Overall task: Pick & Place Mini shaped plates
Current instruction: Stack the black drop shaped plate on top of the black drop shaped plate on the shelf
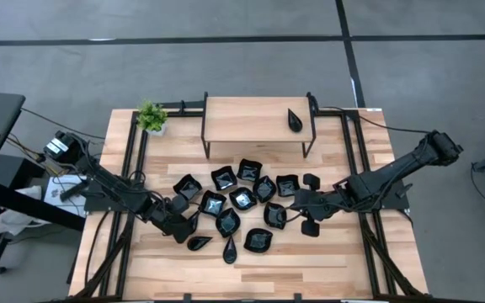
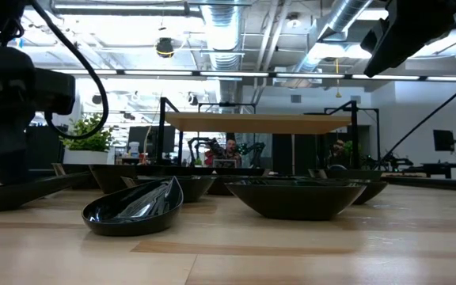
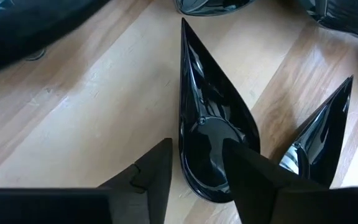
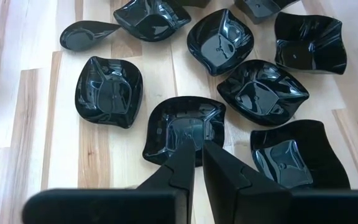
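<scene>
The left gripper (image 3: 194,168) sits low over the pale, grained wooden table (image 1: 327,261), its two dark, angular fingers (image 3: 148,177) standing apart on either side of the rounded end of a glossy black teardrop-shaped plate (image 3: 210,137). One finger overlaps the plate's rim, the other is just clear of the opposite edge; whether either finger actually presses on the plate I cannot tell. The plate lies flat on the wood, its long pointed tip running straight ahead of the claw, its smooth surface mirroring the lights. Just beside it lies a second teardrop plate (image 3: 319,140), equally shiny and sharp-tipped.

From above, the left gripper (image 1: 183,229) is at the near-left edge of the cluster of mini shaped plates (image 1: 242,200), a spread of small gleaming black dishes with square, wavy and leaf-like outlines.

The right gripper (image 4: 196,163) has its matte black fingers drawn nearly together with only a thin slit between them, holding nothing that I can see. Directly ahead of its tips and beneath them rests a black square dish with soft curled corners (image 4: 185,129); further dishes fan out beyond and to both sides.

A single black teardrop plate (image 1: 295,119) lies on the raised light-wood shelf (image 1: 251,118), well beyond both claws. A small green potted plant (image 1: 151,117) stands by the shelf's left end.
</scene>
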`<state>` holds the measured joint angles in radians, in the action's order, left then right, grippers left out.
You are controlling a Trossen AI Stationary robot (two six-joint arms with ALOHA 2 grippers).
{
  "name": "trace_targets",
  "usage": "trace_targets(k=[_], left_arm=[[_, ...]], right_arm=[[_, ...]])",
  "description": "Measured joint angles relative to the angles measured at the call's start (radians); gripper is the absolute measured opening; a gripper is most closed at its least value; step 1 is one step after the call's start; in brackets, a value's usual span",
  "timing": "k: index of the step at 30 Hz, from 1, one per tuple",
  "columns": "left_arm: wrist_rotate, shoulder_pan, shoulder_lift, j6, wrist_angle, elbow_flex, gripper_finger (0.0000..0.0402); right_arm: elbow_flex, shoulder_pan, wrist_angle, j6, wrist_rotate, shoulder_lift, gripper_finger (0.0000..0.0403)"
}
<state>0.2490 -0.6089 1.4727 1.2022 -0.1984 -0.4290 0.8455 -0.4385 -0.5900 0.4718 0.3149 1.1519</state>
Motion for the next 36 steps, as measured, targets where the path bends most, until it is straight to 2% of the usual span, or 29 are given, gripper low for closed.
trace_targets(k=[6,22,36], left_arm=[[-0.008,-0.001,0.001,0.000,-0.002,0.001,0.0090],[-0.024,-0.002,0.001,-0.001,-0.003,0.001,0.0010],[-0.013,-0.001,0.001,-0.001,-0.003,0.001,0.0010]], right_arm=[[0.000,0.000,0.000,0.000,0.000,0.000,0.0028],[0.000,0.000,0.000,0.000,0.000,0.000,0.0027],[0.000,0.000,0.000,0.000,0.000,0.000,0.0028]])
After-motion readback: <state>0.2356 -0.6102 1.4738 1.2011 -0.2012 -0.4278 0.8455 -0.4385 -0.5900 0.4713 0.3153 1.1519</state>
